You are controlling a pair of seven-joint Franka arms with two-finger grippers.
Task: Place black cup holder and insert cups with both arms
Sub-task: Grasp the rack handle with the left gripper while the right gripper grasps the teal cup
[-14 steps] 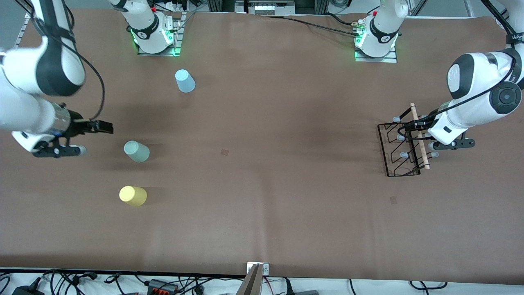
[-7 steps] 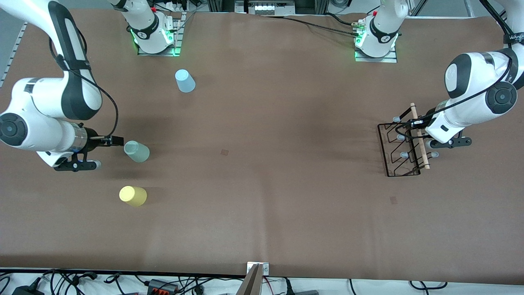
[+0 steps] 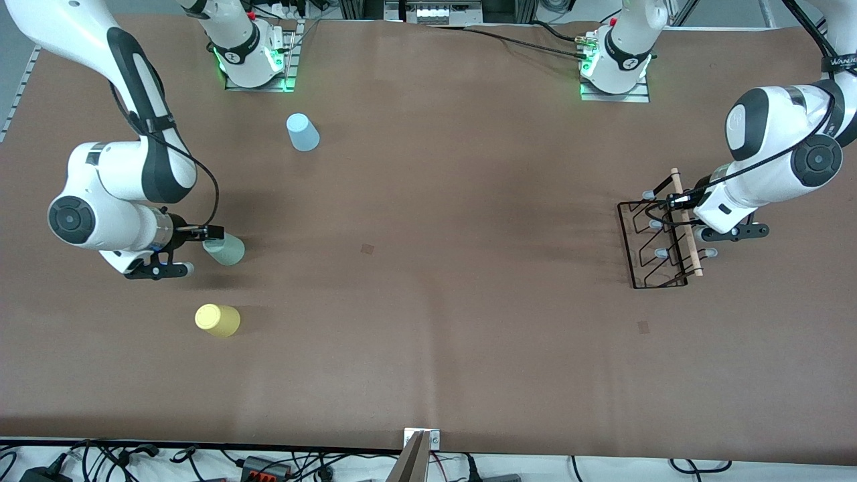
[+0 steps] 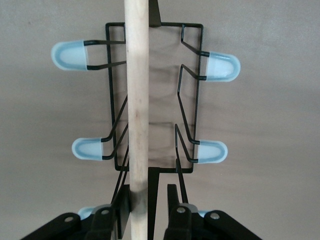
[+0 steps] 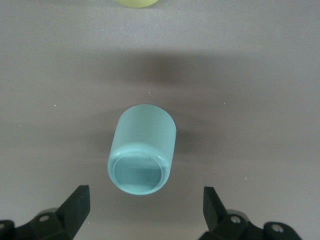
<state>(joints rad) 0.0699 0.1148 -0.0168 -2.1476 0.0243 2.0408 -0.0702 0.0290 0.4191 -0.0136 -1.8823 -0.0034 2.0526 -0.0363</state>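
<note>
While the right gripper [image 3: 213, 232] hangs wide open at the mint cup [image 3: 225, 248], which stands upside down between the blue cup [image 3: 302, 132] and the yellow cup [image 3: 217, 320], the left gripper [image 4: 148, 210] is closing around the wooden handle [image 4: 138, 100] of the black wire rack [image 3: 653, 244], its pegs pale-tipped, toward the left arm's end of the table [image 3: 435, 268].

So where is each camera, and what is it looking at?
Front view: high across the table, facing both arms, the black cup holder and three cups.
Left wrist view: on the left arm, looking down at the holder; left gripper fingers are closing around its wooden handle.
Right wrist view: on the right arm, looking at the mint green cup between the open right gripper fingers.
Shared: front and right wrist both show the mint cup.
</note>
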